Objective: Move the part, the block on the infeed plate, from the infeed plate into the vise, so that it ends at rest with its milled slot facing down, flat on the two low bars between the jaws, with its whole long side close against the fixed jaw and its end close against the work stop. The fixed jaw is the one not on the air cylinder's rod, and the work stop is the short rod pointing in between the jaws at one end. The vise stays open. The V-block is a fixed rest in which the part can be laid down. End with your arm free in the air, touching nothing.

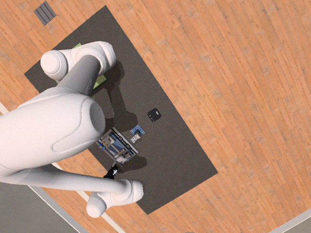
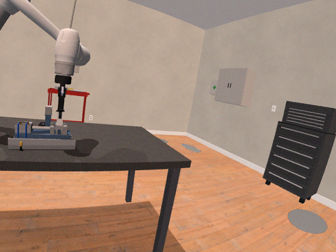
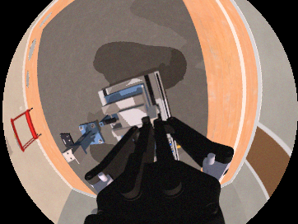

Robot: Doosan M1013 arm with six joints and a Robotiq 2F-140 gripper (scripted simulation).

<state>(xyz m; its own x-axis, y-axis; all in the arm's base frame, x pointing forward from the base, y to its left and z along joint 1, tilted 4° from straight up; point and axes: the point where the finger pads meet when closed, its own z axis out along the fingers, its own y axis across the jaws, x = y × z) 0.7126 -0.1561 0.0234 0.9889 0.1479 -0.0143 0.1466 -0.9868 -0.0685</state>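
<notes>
Item 1: gripper (image 2: 60,117), black, middle left of exterior view, pointing straight down from white wrist. Fingers slightly apart, nothing pinched betw. them. In wrist view gripper (image 3: 151,123) sits centre frame, tips a little apart over the vise's near end; top view shows it (image 1: 113,170) just below the vise, lower centre. Contact w/ vise: cannot tell.

Item 2: vise (image 1: 117,146), grey base w/ blue parts, centre of top view, on dark table (image 1: 174,157). Exterior view: vise (image 2: 41,142) at left, long grey base facing camera, blue hoses at its left end.

Item 3: part. A pale block (image 2: 60,128) stands in the vise directly under the fingertips in exterior view; prob. the part, but slot orientation and seating too small to tell.

Item 4: V-block (image 1: 137,130), blue, just upper right of vise in top view, w/ small grey piece (image 1: 134,138) beside it.

Item 5: infeed plate (image 1: 153,114), black square, further upper right, apart from vise.

Item 6: tool chest (image 2: 300,151), black, right of exterior view. Red cart (image 2: 68,91) behind gripper at far wall.
</notes>
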